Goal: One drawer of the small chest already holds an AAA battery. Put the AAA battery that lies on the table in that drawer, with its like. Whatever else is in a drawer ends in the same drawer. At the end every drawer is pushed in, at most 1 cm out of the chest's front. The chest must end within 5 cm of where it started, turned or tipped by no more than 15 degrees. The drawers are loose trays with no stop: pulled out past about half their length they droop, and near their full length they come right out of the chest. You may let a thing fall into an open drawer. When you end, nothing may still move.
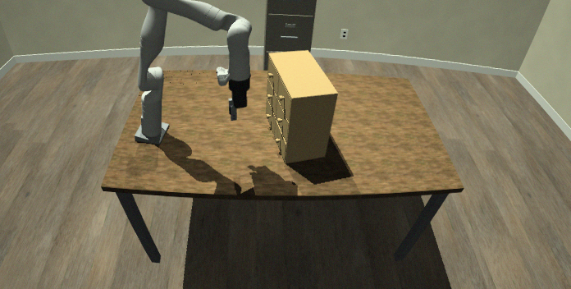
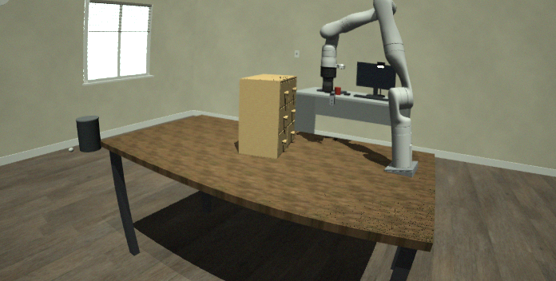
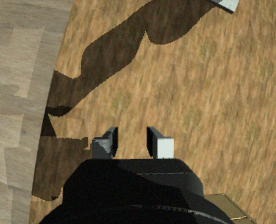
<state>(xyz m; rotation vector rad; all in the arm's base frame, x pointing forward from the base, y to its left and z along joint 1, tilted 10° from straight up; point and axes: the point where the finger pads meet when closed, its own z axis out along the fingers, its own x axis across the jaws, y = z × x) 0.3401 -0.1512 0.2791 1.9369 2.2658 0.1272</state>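
The small chest [image 1: 309, 131] [image 2: 259, 116] stands upright on the table [image 1: 390, 131] [image 2: 208, 140]; one corner of it shows at the lower right of the wrist view [image 3: 228, 204]. Its drawers, with small knobs, face the arm's base, and all look pushed in. My gripper [image 1: 233, 110] [image 2: 331, 99] [image 3: 132, 137] is open and points down, high above the table, in front of the chest's drawer side. Nothing shows between the fingers. I cannot make out the AAA battery on the table in any view. The insides of the drawers are hidden.
The arm's base plate [image 1: 152, 135] [image 2: 401, 168] stands at one end of the table. Shadows of the arm and the chest darken parts of the table top. In the wrist view the table's edge runs along the left, with floor [image 3: 14, 100] beyond. A filing cabinet [image 1: 291, 12] stands behind the table.
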